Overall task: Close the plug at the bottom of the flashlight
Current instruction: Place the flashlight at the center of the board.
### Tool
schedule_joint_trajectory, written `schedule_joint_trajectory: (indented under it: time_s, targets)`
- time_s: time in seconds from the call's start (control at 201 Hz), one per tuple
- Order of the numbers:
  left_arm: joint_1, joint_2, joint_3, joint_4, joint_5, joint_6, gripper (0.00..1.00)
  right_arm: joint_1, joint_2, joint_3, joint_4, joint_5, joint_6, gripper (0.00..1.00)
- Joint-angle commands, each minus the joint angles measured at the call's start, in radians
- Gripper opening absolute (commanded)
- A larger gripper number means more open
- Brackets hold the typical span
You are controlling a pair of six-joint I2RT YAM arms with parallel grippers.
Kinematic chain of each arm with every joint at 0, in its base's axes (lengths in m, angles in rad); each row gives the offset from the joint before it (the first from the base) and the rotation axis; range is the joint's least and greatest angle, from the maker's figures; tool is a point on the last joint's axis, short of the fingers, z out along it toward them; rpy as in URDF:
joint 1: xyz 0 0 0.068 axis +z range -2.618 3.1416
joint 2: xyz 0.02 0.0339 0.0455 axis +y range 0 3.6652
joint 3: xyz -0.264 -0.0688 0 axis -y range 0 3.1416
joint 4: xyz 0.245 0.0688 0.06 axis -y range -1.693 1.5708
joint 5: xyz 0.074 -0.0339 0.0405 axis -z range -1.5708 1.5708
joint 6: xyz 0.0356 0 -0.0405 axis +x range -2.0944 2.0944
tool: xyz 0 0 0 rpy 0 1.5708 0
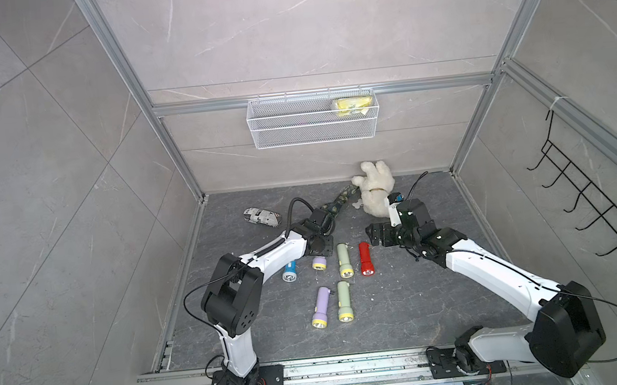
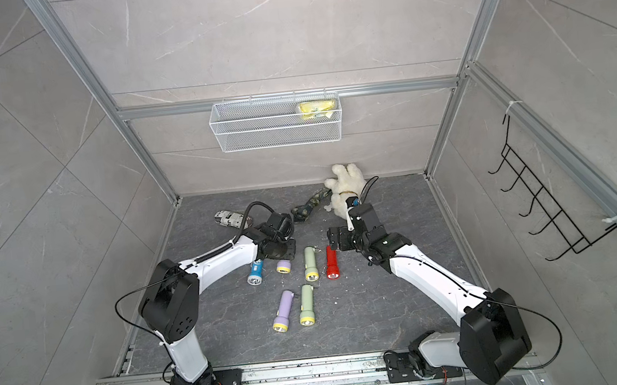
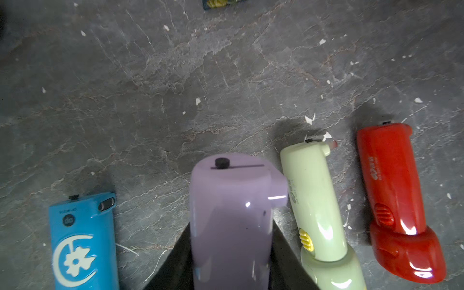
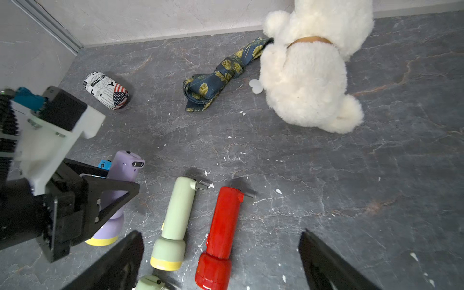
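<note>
Purple flashlight (image 3: 231, 213) clenched in left pincer (image 3: 230, 261), tail toward back wall (image 1: 315, 162); right pincer (image 1: 373, 236) released.

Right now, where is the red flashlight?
In both top views the red flashlight lies at the right end of the far row, beside a green flashlight, its tail near the open right gripper.

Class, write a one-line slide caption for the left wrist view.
Left end effector grips the purple flashlight, beside a blue flashlight, green flashlight and red flashlight.
</note>
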Motion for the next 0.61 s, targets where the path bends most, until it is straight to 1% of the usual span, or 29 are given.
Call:
schedule_joint_trajectory:
  time_s: [0.0, 0.11, 0.224, 0.463, 0.513, 0.543, 0.602]
  targets:
    - [0.044, 0.025, 0.032, -0.036, 0.037, -0.034, 0.01, -0.011, -0.037, -0.024, 0.016, -0.005, 0.009, 1.0]
    - [0.07, 0.049, 0.025, -0.035, 0.041, -0.031, 0.01, -0.02, -0.05, -0.036, 0.021, -0.008, 0.009, 1.0]
    - [0.072, 0.076, 0.031, -0.047, 0.019, -0.018, 0.02, -0.026, -0.059, -0.046, 0.029, -0.01, 0.012, 1.0]
    - [0.079, 0.123, 0.027, -0.041, 0.033, -0.022, 0.02, -0.035, -0.066, -0.056, 0.034, -0.014, 0.021, 0.99]
    - [0.079, 0.125, 0.028, -0.041, 0.036, -0.023, 0.04, -0.034, -0.067, -0.057, 0.035, -0.014, 0.023, 1.0]
    - [0.078, 0.125, 0.028, -0.041, 0.039, -0.021, 0.09, -0.036, -0.068, -0.059, 0.035, -0.016, 0.022, 1.0]
    - [0.08, 0.127, 0.029, -0.045, 0.041, -0.022, 0.12, -0.036, -0.067, -0.06, 0.035, -0.018, 0.024, 1.0]
